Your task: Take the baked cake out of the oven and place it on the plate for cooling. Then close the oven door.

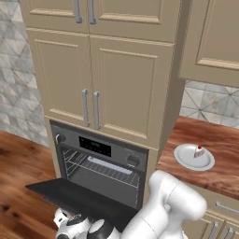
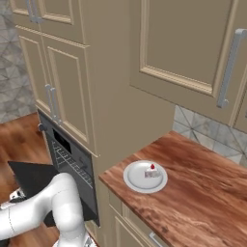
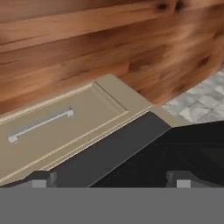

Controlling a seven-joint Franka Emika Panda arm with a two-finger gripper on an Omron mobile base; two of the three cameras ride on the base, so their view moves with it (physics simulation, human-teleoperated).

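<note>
You have the cake point(image 1: 199, 151) already sitting on the plate point(image 1: 186, 160), toward the plate's right side, on the wooden counter point(image 2: 202, 193) to the right of the oven point(image 1: 102, 161); judged from that, the first half of the job is done and only the door is left. The oven door point(image 1: 70, 195) hangs open, folded down nearly flat toward you, with a pale tray still on the wire rack point(image 1: 100, 170) behind it. Your arm point(image 1: 165, 205) bends low in front of the oven, which makes sense if the next move is to get under or behind the door's near edge and lift it shut. In the hand view the claw point(image 3: 111, 177) stands wide, its two fingertips point(image 3: 41, 178) well apart and nothing between them. That same view looks across a dark panel edge toward a beige drawer front point(image 3: 57, 131) with a slim bar handle point(image 3: 39, 124), and the wooden floor point(image 3: 87, 39) beyond; whether that dark panel is the door itself or the oven's frame, you cannot tell for certain from here. In the left base view the hand is cut off at the bottom edge, so you cannot read how close the claw is to the door, nor whether it touches. The door's handle is not made out in any view. In the right base view the arm covers much of the door, and the oven's inside is seen at a steep slant.
</note>
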